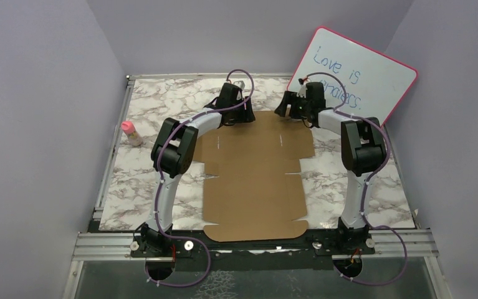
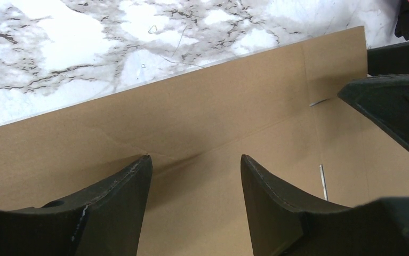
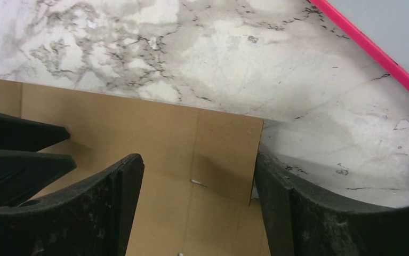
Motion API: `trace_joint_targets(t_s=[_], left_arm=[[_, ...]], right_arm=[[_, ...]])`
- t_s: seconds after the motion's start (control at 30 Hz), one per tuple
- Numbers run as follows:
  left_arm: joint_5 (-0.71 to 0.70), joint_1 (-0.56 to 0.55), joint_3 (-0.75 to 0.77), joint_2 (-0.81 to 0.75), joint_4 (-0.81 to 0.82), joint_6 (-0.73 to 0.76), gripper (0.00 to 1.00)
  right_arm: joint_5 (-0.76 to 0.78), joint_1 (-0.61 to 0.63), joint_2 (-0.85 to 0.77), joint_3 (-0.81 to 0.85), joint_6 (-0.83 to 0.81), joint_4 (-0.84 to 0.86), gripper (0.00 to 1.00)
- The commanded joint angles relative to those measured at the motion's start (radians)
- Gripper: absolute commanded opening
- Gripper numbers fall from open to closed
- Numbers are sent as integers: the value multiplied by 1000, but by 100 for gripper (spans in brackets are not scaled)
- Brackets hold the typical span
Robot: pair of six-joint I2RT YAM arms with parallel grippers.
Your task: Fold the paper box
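One paper box: plain brown cardboard with a matte face, a die-cut sheet lying flat and unfolded on the bench. Crease lines and short slits are visible, and notches are cut into both side edges. The near flap has rounded corners. The long axis runs near to far, from the near edge of the bench up the middle to a far flap between the two wrists.

The bench top is glossy white marble pattern with grey veining.

Two white-and-black arms with purple cables.
- Left pincer: jaws apart with nothing between them, tips low over the far flap's left part. I cannot tell whether they touch it. A faint wrinkle crosses the cardboard just beyond them.
- Right pincer: jaws apart, straddling the flap's far right corner, left finger over cardboard, right finger just outside the sheet's edge over marble. The fingers are curved, scuffed black plastic.

One pink-framed whiteboard with blue handwriting leans at far right. One small pink-capped bottle stands at left, well apart from the box.
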Motion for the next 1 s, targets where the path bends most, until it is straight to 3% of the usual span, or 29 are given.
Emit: trace_joint_targets(t_s=[0.0, 0.97], left_arm=[[19, -3, 9, 50, 6, -12, 64], [29, -16, 22, 43, 7, -26, 63]], right_arm=[[-58, 12, -85, -12, -17, -14, 80], [-57, 104, -85, -12, 12, 16, 81]])
